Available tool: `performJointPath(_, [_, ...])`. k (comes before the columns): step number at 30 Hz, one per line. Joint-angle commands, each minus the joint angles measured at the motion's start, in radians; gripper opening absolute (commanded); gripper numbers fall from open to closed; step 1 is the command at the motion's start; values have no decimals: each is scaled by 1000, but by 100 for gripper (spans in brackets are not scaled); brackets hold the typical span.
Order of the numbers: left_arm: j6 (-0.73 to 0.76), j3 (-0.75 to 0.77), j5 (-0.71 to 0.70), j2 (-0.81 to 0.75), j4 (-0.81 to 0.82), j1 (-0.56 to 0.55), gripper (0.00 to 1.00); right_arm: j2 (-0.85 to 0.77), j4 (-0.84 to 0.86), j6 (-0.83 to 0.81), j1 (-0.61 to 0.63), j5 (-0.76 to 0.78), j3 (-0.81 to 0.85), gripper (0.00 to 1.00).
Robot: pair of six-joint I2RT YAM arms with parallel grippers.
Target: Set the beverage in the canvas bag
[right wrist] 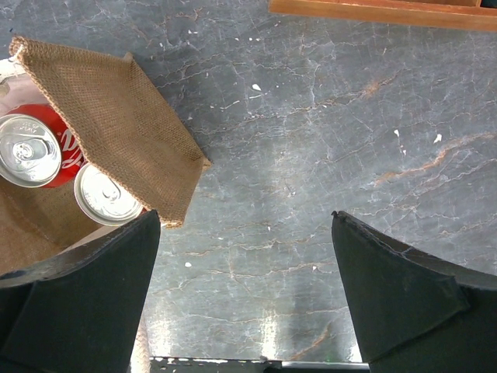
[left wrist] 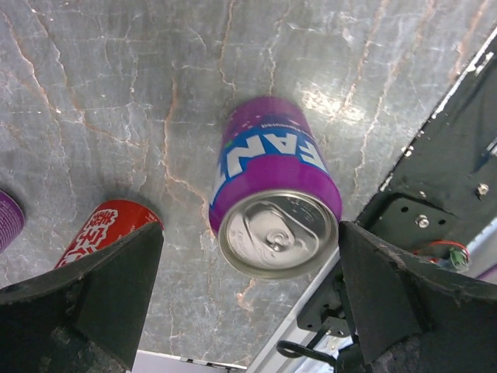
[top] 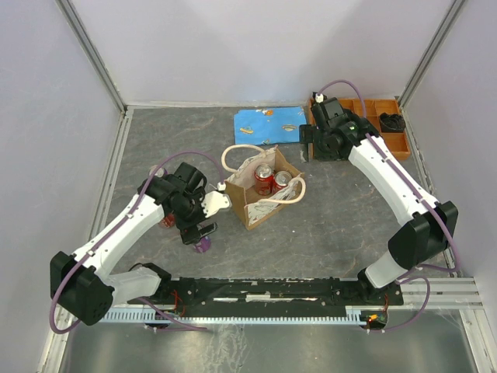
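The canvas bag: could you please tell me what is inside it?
Two upright cans, one clearly red, sit in the canvas bag, silver tops up; its walls hide their lower parts.

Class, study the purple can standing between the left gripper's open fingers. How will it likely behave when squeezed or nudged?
The purple can looks rigid, though thin metal walls may dent under hard squeezing. Its lid seems unopened, so probably full and fairly heavy. Smooth and round, it might slip in the fingers, or roll if tipped.
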Motion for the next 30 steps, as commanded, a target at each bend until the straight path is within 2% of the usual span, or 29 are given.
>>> performJointPath(1, [-49,-42,-63,0,141,-6,99,-40,26,24,-6,5,-1,99])
performJointPath(10, [-48,-118,-32,16,163,-10,99,-43,18,28,-6,11,-1,99])
performJointPath(12, [-48,-120,-25,15,162,-10,93,-43,20,33,-6,10,-5,99])
performJointPath(13, [-50,-116,-19,16,159,-9,86,-44,22,35,-6,9,-7,99])
performJointPath(14, [-51,-109,-13,17,156,-9,73,-43,24,35,-6,8,-7,99])
performJointPath(15, [-55,-101,-7,20,152,-9,57,-42,26,38,-6,8,-8,99])
performJointPath(17, [-74,-75,-3,23,149,-9,16,-40,26,38,-5,8,-9,99])
performJointPath(18, [-90,-60,-9,25,151,-8,4,-40,27,38,-7,6,-9,99])
performJointPath(21, [-142,10,-19,15,167,27,3,-41,28,37,-5,6,-8,99])
performJointPath(24, [-170,83,-3,10,164,111,3,-43,25,33,-5,10,-4,99])
performJointPath(30, [-204,364,95,72,124,283,3,-41,23,22,-7,5,-3,99])
